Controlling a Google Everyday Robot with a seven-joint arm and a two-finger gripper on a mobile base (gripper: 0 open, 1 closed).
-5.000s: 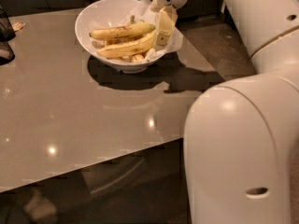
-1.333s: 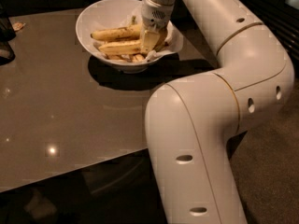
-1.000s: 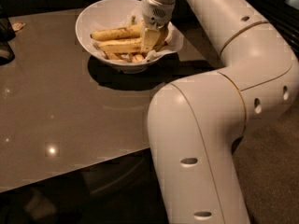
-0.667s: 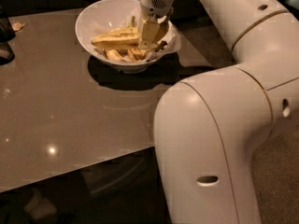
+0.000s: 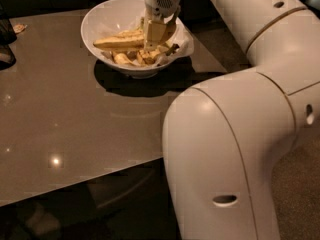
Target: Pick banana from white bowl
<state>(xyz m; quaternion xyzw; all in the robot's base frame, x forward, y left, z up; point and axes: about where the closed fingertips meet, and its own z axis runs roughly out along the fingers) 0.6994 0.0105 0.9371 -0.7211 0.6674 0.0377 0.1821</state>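
The white bowl (image 5: 100, 11) stands at the back of the brown table (image 5: 65, 119). It holds several yellow bananas. My gripper (image 5: 152, 40) reaches down into the bowl's right half. It is shut on the right end of the top banana (image 5: 117, 41), which lies across the bowl pointing left, a little above the other bananas (image 5: 125, 59). The gripper hides the banana's right end and the part of the bowl behind it.
My white arm (image 5: 225, 149) fills the right side of the view and hangs over the table's right edge. A dark object (image 5: 6, 44) sits at the table's far left edge, with a small scrap (image 5: 19, 28) beside it.
The gripper has moved left and down into the bowl and closed on the top banana. That banana has shifted and its right end sits higher than before.
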